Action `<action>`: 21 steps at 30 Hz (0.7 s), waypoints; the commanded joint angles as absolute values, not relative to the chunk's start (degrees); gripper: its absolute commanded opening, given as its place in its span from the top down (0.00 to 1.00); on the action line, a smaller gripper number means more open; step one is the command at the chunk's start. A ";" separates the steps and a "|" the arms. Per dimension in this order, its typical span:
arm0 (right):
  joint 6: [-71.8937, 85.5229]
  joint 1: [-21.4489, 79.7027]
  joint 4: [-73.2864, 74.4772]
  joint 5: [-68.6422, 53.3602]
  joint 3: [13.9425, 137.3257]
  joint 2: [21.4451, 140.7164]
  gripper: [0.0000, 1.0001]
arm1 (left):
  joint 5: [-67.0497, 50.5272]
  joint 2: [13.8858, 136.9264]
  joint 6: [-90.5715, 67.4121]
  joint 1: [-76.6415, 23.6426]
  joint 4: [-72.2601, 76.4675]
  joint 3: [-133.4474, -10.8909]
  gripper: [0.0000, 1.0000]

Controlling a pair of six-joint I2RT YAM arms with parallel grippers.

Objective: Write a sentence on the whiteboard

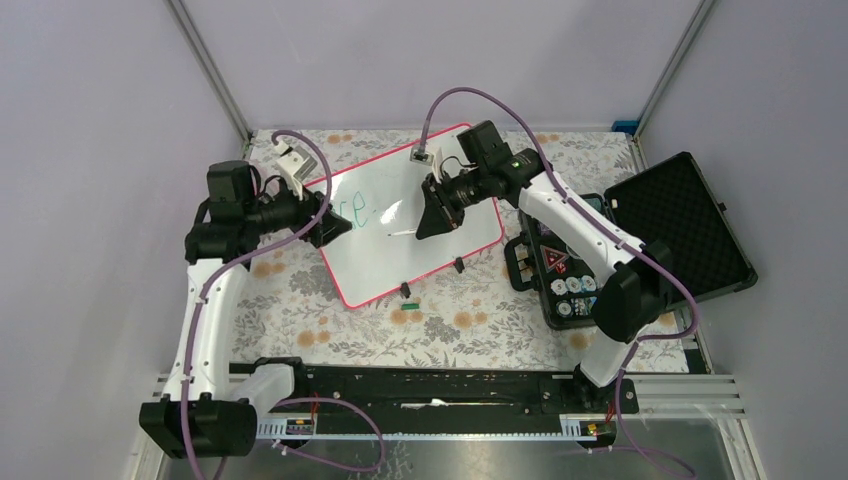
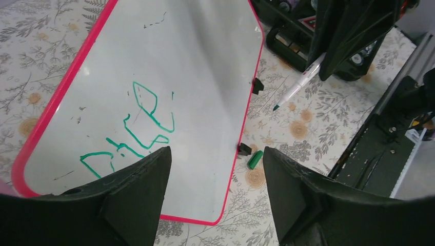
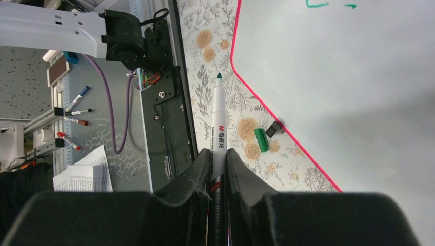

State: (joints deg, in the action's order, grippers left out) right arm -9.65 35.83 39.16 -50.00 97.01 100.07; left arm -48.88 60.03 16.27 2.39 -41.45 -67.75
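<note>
Two arms hang over the table, and the whiteboard [image 1: 400, 250] lies flat on the flowered cloth [image 1: 300, 320] between them, turned at a slant, with its pink-red frame showing all round. The sentence [image 2: 134, 127] is only a few green-teal strokes near the board's left end, legible as handwritten letters. The left gripper [image 2: 215, 154] hovers well above that writing with its jaws spread wide and nothing between them. Over on the other side, the right gripper [image 3: 218, 154] is clenched on a white marker [image 3: 218, 118]. Its barrel reads "M&G" in red, followed by Chinese characters. The green tip points at the cloth just beside the board's frame. A green cap [image 3: 261, 139] lies on the cloth by a black clip [image 3: 274, 128] on the board's edge. A black case [image 1: 690, 215] sits open at the right, its stickers too small to read.
</note>
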 commanded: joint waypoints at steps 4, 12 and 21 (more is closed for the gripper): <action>-14.71 35.94 42.90 -45.16 99.56 99.57 1.00 | -56.21 58.32 4.80 9.00 -31.18 -66.65 0.26; -21.11 35.88 44.10 -41.29 102.64 100.99 1.00 | -66.43 65.03 2.17 25.66 -34.35 -68.36 0.25; -23.26 36.19 41.37 -40.30 106.28 104.39 1.00 | -58.28 66.35 5.99 27.27 -34.30 -64.59 0.22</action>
State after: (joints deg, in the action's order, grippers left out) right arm -21.08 35.83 43.00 -41.15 103.37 103.26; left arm -59.92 66.19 3.22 26.98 -35.88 -65.67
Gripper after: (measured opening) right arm 0.193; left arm 0.768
